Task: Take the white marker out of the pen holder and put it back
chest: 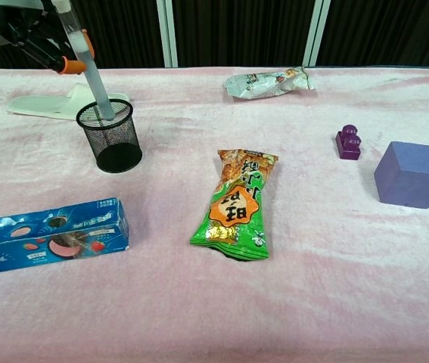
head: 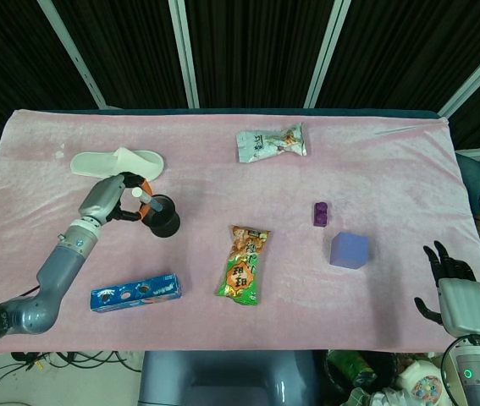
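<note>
Chest view shows the left robot hand (chest: 29, 30) clamped on the white marker (chest: 85, 64), which slants down with its lower tip just inside the rim of the pen holder (chest: 110, 136), a black mesh cup near the left end of the surface (chest: 312, 287). The step in hand looks like the return: the marker is going back in. To do it well, I would stand the marker nearer upright over the middle of the opening, lower it until it bears on the bottom, and only then let go, since a sideways push on the rim could tip the light cup.

The right robot hand (head: 451, 283) hangs off the front right corner, fingers apart and holding nothing.

By count: one marker, one pen holder, one white slipper (chest: 59, 102) just behind it, one blue biscuit box (chest: 48, 236) at the front left, one purple cube (chest: 413, 174), one small purple brick (chest: 348, 142), and two snack packets, an orange-and-green one (chest: 237, 204) mid-surface and a silver one (chest: 267, 82) near the far edge.
</note>
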Action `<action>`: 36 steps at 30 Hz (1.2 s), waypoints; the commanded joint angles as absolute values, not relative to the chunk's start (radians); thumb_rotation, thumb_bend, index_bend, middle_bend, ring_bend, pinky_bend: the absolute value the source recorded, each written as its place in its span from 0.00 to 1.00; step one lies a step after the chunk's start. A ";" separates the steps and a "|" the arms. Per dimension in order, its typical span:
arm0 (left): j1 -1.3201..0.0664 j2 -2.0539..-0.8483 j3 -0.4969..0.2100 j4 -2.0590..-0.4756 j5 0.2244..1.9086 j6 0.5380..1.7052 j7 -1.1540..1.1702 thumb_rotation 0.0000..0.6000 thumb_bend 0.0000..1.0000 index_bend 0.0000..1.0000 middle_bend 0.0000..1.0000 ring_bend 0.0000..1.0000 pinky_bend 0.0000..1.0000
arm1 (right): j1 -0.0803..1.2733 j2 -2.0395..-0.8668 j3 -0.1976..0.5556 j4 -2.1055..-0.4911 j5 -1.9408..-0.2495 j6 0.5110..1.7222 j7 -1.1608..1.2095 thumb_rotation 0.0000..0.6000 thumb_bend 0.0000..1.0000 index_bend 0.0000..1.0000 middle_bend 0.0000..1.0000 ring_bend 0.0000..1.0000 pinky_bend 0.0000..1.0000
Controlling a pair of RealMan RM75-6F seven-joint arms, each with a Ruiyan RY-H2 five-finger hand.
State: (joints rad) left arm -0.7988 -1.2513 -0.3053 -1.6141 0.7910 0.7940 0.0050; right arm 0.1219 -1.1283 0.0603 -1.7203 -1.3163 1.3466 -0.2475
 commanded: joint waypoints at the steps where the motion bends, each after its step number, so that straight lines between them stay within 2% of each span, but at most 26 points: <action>1: -0.833 -1.273 -0.279 -1.596 0.742 0.788 0.067 1.00 0.47 0.69 0.54 0.18 0.20 | 0.122 -1.128 0.060 -1.720 -1.317 1.347 -0.247 1.00 0.18 0.01 0.02 0.17 0.17; 7: -0.889 -1.312 -0.235 -1.567 0.647 0.827 0.207 1.00 0.47 0.69 0.54 0.18 0.20 | 0.124 -1.127 0.063 -1.718 -1.312 1.344 -0.245 1.00 0.18 0.01 0.02 0.17 0.17; 19: -0.957 -1.359 -0.198 -1.553 0.506 0.876 0.369 1.00 0.47 0.67 0.51 0.17 0.18 | 0.125 -1.126 0.063 -1.717 -1.312 1.344 -0.242 1.00 0.17 0.01 0.02 0.17 0.17; 36: -0.979 -1.382 -0.185 -1.542 0.470 0.895 0.431 1.00 0.47 0.64 0.50 0.17 0.16 | 0.126 -1.127 0.064 -1.717 -1.311 1.345 -0.245 1.00 0.17 0.01 0.02 0.17 0.17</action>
State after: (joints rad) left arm -0.9777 -1.3810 -0.1869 -1.5418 0.4721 0.8944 0.4276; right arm 0.1256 -1.1268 0.0642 -1.7169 -1.3109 1.3450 -0.2449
